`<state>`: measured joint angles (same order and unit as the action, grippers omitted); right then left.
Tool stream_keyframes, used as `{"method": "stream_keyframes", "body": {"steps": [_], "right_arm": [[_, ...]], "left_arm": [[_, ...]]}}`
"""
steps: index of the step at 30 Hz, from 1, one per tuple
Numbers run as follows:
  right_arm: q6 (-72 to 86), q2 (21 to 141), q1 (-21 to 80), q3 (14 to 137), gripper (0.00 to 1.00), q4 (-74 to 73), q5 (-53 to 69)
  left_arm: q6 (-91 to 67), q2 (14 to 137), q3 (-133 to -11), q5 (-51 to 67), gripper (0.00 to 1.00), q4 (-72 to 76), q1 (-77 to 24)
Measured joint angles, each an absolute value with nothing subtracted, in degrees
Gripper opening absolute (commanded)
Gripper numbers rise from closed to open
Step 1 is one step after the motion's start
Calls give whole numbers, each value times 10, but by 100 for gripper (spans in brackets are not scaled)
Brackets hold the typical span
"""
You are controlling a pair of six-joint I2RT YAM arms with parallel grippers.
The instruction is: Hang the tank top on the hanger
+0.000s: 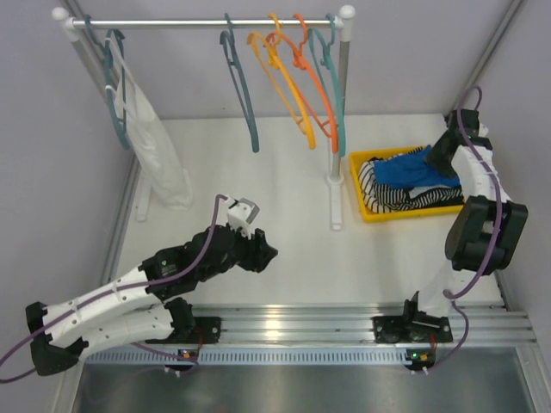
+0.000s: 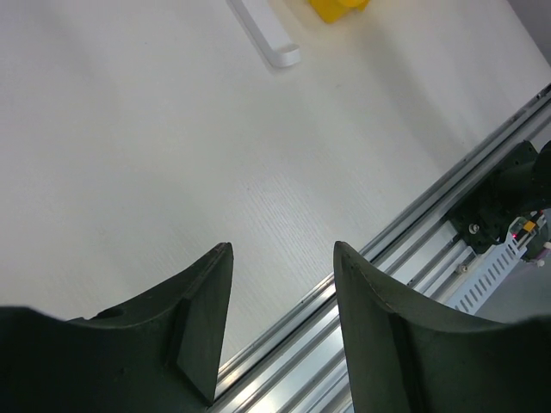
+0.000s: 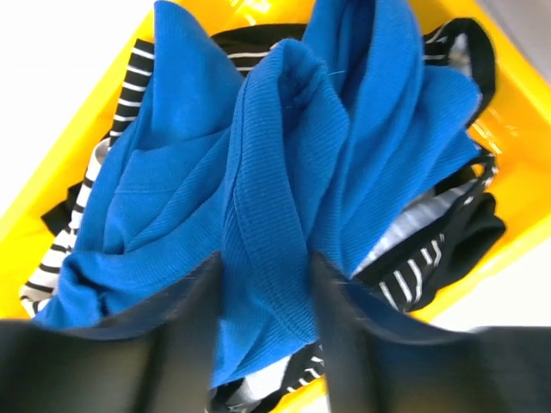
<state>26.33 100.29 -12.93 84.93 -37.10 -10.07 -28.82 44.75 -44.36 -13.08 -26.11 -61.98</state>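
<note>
The royal-blue tank top (image 1: 403,171) lies bunched in the yellow bin (image 1: 357,191) at the right, on top of a black-and-white striped garment (image 1: 392,200). My right gripper (image 1: 437,157) is down in the bin. In the right wrist view its open fingers (image 3: 265,268) straddle a ribbed fold of the tank top (image 3: 267,189), and the fabric fills the gap between them. The dark slate-teal hanger (image 1: 244,101) hangs empty on the rail at the back, centre-left. My left gripper (image 1: 269,254) is open and empty well above the table; it also shows in the left wrist view (image 2: 282,251).
A white clothes rack (image 1: 207,22) spans the back. Orange and yellow-orange hangers (image 1: 297,95) and a lighter teal one (image 1: 337,103) hang on it. A white translucent garment (image 1: 159,146) hangs at its left. The rack's right foot (image 1: 336,206) stands beside the bin. An aluminium rail (image 1: 344,323) runs along the near edge.
</note>
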Motion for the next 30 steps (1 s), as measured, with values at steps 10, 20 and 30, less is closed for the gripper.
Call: {"method": "stream_keyframes", "body": {"steps": [10,20,30], "right_arm": [[256,1002,-129,875,0,-391,-55],[257,862,-93,1053,0,-433,8],[268,722,-66,1161,0,-447,71]], "left_arm": [[-286,436,-441,-134,56,-262,-620],[-283,426,-457,-157,56,-279,-620],[-270,415,-519,-186,56,-283,-620]]}}
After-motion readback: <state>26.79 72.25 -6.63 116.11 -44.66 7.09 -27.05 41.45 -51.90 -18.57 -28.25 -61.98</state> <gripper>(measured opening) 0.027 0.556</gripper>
